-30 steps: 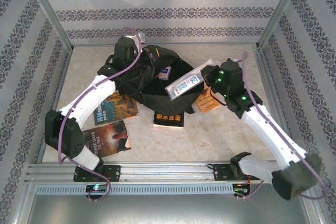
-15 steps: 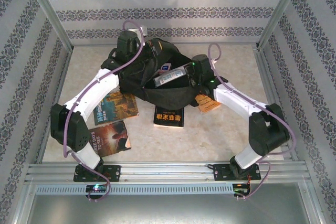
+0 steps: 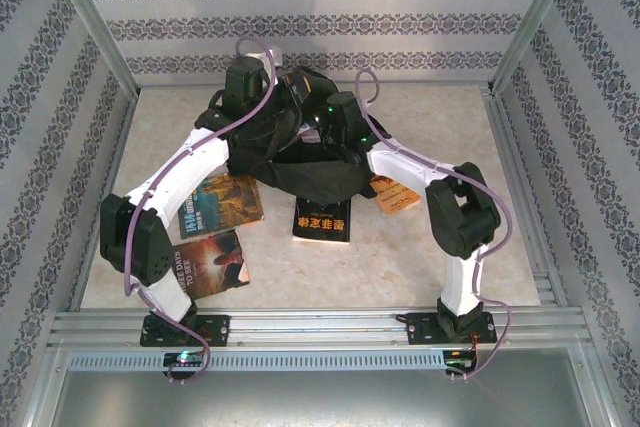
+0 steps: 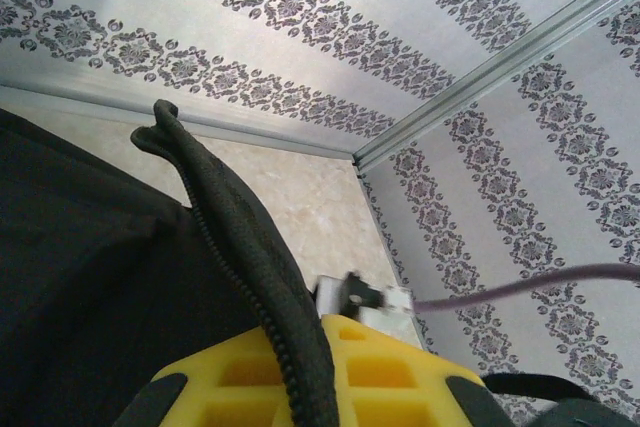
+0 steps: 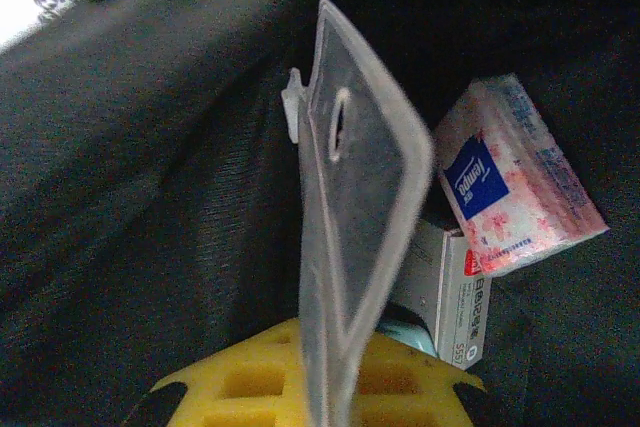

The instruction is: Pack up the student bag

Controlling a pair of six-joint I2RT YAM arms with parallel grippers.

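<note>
My left gripper [image 4: 300,392] is pinched on the zip edge [image 4: 235,247] of the student bag [image 3: 300,182], which lies on the table [image 3: 390,257]. Inside the bag, my right gripper [image 5: 325,392] clamps a clear plastic sleeve [image 5: 350,217], with a tissue pack [image 5: 520,187] reading Tempo just beside it.

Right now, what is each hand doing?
Left hand: closed on the zipper edge of the bag.
Right hand: closed on a clear plastic packet, inside the bag.

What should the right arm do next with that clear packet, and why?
Probably open the right gripper and drop the clear packet: it hangs inside the student bag, beside the tissue pack, while the left gripper holds the zip edge up.
</note>
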